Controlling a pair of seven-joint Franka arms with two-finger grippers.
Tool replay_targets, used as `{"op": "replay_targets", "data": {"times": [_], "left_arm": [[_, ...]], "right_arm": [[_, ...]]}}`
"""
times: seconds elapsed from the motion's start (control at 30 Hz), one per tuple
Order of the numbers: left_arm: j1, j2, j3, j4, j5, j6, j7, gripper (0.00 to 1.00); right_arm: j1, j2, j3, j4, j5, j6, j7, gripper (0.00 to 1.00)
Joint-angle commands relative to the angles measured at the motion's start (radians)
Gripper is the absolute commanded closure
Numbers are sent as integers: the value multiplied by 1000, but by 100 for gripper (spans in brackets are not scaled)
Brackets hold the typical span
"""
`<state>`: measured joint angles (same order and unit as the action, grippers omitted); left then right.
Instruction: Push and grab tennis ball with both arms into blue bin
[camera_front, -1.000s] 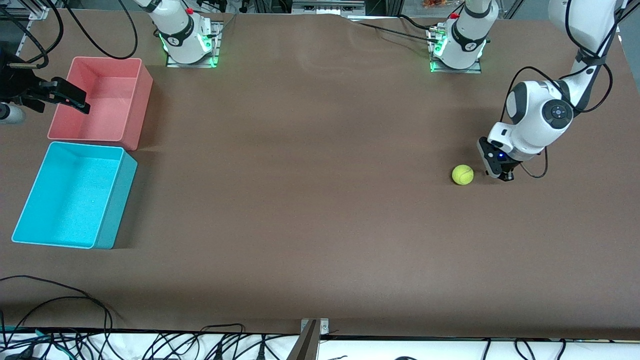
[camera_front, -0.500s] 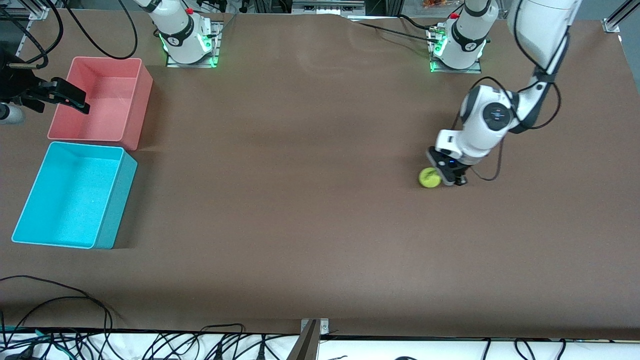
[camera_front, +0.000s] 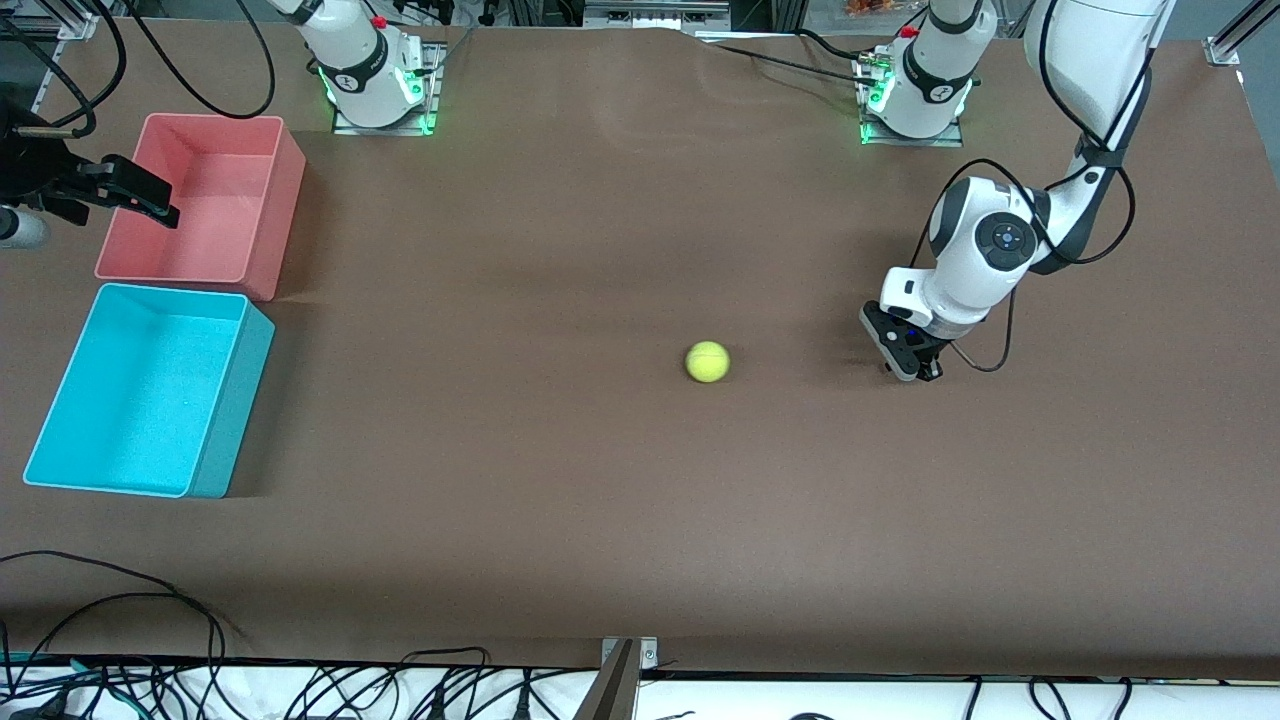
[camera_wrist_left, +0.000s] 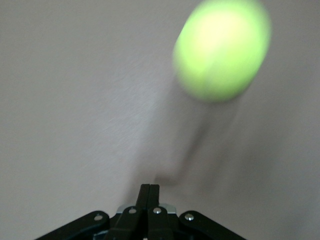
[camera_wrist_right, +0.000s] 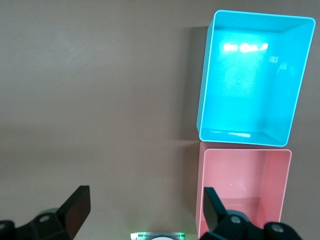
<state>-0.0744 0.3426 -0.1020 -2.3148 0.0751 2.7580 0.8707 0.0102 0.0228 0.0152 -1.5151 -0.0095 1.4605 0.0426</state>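
Note:
The tennis ball (camera_front: 707, 361), yellow-green, lies loose on the brown table near its middle. It shows as a blurred streak (camera_wrist_left: 222, 50) in the left wrist view. My left gripper (camera_front: 915, 372) is shut with nothing in it, low at the table, well apart from the ball toward the left arm's end; its fingertips (camera_wrist_left: 149, 188) press together. The blue bin (camera_front: 232, 400) stands empty at the right arm's end, also in the right wrist view (camera_wrist_right: 252, 75). My right gripper (camera_front: 160, 208) waits open over the pink bin's outer edge (camera_wrist_right: 145, 210).
A pink-red bin (camera_front: 270, 215) sits next to the blue bin, farther from the front camera (camera_wrist_right: 245, 182). The arm bases (camera_front: 380, 85) (camera_front: 915, 95) glow green along the table's back. Cables and a metal bracket (camera_front: 625, 660) line the front edge.
My left gripper swept toward the right arm's end and struck the ball. The ball has rolled away from it toward the middle of the table. The right arm has not moved.

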Motion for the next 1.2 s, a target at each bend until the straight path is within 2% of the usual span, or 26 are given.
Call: {"op": "replay_targets", "data": {"times": [0.0, 0.37, 0.53, 0.73, 0.87, 1.17], "left_arm": [[-1, 3, -5, 12, 28, -15, -1, 100], [-1, -1, -5, 9, 28, -17, -2, 100], [-1, -1, -5, 8, 28, -17, -1, 100], [-1, -2, -5, 6, 28, -17, -2, 100], [-1, -5, -4, 5, 28, -17, -1, 100], [2, -45, -4, 0, 28, -52, -7, 100]], "right_arm": [[-3, 3, 0, 12, 5, -17, -1, 0], [7, 65, 8, 6, 11, -28, -9, 0], [36, 86, 8, 3, 57, -22, -7, 0], [91, 146, 9, 1, 66, -11, 8, 0], [105, 172, 9, -46, 66, 24, 8, 0], [106, 178, 9, -233, 56, 211, 5, 0]]}}
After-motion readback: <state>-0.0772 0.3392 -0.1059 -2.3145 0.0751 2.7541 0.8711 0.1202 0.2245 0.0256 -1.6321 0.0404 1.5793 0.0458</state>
